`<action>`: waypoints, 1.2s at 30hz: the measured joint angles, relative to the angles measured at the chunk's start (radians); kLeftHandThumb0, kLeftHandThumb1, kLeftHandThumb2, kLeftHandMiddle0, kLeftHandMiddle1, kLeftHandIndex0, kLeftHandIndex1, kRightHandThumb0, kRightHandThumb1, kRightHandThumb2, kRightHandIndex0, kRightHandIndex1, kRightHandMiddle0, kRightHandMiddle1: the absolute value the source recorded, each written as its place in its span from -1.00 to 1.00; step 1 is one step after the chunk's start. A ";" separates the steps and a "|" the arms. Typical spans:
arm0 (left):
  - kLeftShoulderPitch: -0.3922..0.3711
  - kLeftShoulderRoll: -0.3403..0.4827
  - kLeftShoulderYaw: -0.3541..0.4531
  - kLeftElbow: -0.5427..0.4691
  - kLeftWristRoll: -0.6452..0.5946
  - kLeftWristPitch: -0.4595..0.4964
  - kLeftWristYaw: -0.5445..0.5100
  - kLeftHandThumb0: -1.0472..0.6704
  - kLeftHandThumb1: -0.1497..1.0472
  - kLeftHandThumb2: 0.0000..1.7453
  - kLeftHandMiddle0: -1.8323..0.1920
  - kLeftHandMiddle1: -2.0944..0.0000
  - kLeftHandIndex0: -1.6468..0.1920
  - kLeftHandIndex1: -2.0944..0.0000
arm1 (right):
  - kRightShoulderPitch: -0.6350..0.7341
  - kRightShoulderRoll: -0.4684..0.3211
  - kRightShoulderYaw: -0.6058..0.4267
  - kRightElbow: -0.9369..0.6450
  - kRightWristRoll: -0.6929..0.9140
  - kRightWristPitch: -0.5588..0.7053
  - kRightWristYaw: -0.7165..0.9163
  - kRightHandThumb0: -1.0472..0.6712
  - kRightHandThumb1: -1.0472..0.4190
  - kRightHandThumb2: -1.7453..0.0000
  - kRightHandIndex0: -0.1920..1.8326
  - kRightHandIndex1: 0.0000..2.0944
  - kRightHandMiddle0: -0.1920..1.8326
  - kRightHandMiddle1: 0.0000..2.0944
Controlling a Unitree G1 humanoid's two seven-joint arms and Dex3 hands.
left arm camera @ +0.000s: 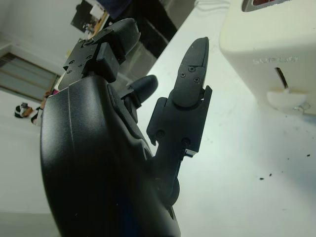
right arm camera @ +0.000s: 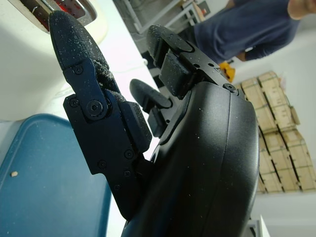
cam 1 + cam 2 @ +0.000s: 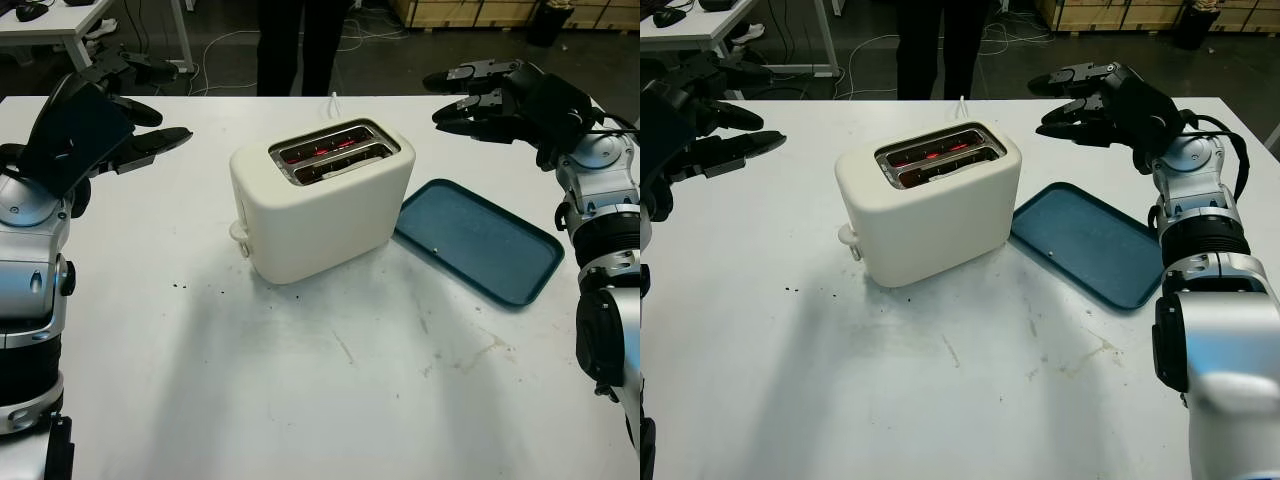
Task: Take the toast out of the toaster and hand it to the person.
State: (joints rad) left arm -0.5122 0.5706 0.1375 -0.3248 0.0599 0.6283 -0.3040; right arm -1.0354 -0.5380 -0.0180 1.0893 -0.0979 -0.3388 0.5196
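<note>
— Toaster (image 3: 320,200) first: where does it sit?

— Centre of the white table (image 3: 300,380), slightly above the middle of the frame. It is cream-coloured, two slots on top, and the elements inside glow red. Its lever knob (image 3: 238,232) is on the end facing lower left.

— And the toast?

— A pale edge shows in the near slot, but whether it is toast I cannot tell.

— What about the hands?

— Left hand (image 3: 110,130) is at the upper left of the frame, raised above the table, open and holding nothing, well apart from the toaster. Right hand (image 3: 490,95) is at the upper right — also open and empty, up above the far end of a dark teal tray (image 3: 480,245).

— Where is that tray?

— Flat on the table just right of the toaster, one corner touching its base or nearly so.

— Anyone there?

— A person (image 3: 300,40) in dark trousers stands beyond the table's far edge, top centre.
</note>
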 measured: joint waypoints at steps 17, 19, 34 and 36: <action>0.000 0.000 -0.004 0.000 0.000 0.000 0.000 -0.19 0.76 -1.00 0.76 -0.23 0.60 0.25 | 0.000 0.000 -0.001 0.000 0.000 0.000 0.001 -0.81 -0.69 1.00 -0.25 -0.43 -0.07 -0.99; 0.000 0.000 -0.004 0.000 0.000 0.000 0.000 -0.17 0.77 -0.99 0.76 -0.23 0.60 0.25 | 0.000 0.000 -0.001 0.000 0.001 0.000 0.002 -0.80 -0.68 1.00 -0.26 -0.43 -0.08 -1.00; 0.000 0.000 -0.004 0.000 0.000 0.001 0.000 -0.14 0.77 -0.99 0.75 -0.21 0.59 0.26 | 0.000 0.000 -0.002 0.000 0.002 0.000 0.001 -0.80 -0.69 1.00 -0.25 -0.44 -0.07 -1.00; 0.000 0.000 -0.004 0.000 0.000 0.001 0.000 -0.15 0.77 -1.00 0.75 -0.20 0.59 0.26 | 0.000 0.000 -0.002 0.000 0.002 0.000 0.001 -0.80 -0.68 1.00 -0.25 -0.44 -0.08 -1.00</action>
State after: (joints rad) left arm -0.5122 0.5706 0.1332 -0.3252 0.0601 0.6293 -0.3039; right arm -1.0354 -0.5380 -0.0202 1.0893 -0.0961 -0.3388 0.5210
